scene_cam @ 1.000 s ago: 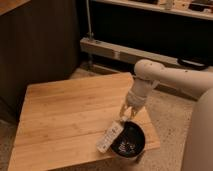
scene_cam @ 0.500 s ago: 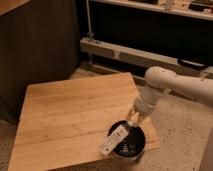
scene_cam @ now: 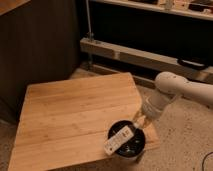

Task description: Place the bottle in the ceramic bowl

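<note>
Held over the ceramic bowl (scene_cam: pixel 127 142), the bottle (scene_cam: pixel 118 140) hangs tilted, its lower end over the bowl's left rim and its upper end toward the pincer (scene_cam: pixel 139 120). The pincer hangs just above the bowl's right rim, close to the bottle's upper end; it is narrow and holding the bottle. To finish the step well, I think the bottle should settle fully inside the bowl before the arm rises straight up, so nothing is dragged. The bowl stands very near the front right corner of the bench (scene_cam: pixel 70 115), so a sideways push may tip it off. Open room is to the left, over the bare wood.
</note>
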Robot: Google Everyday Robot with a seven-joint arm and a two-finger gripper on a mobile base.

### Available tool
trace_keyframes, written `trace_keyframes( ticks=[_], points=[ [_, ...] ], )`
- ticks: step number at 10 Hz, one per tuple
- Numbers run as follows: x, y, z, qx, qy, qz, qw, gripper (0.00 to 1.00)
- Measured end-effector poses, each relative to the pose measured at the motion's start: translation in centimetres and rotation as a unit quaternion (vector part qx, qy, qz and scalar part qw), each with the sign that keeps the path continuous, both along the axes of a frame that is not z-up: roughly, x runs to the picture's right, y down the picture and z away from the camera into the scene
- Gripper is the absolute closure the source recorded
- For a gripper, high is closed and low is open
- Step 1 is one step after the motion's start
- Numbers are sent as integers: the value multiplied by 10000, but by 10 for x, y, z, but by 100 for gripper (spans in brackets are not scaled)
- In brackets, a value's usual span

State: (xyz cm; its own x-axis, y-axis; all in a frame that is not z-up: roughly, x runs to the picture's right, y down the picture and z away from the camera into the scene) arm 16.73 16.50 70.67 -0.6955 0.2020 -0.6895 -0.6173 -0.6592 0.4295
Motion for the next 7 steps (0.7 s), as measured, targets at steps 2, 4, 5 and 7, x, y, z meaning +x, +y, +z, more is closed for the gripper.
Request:
trace_keyframes(
  ticks=[2, 4, 5, 7],
  points=[
    [-4, -14, 8, 68, 7, -64, 10000, 100],
    [-9, -38, 21, 101, -15, -223, 9997, 100],
    [-13, -52, 28, 111, -33, -329, 9994, 100],
    [-13, -66, 35, 76, -24, -490, 9988, 100]
  ],
)
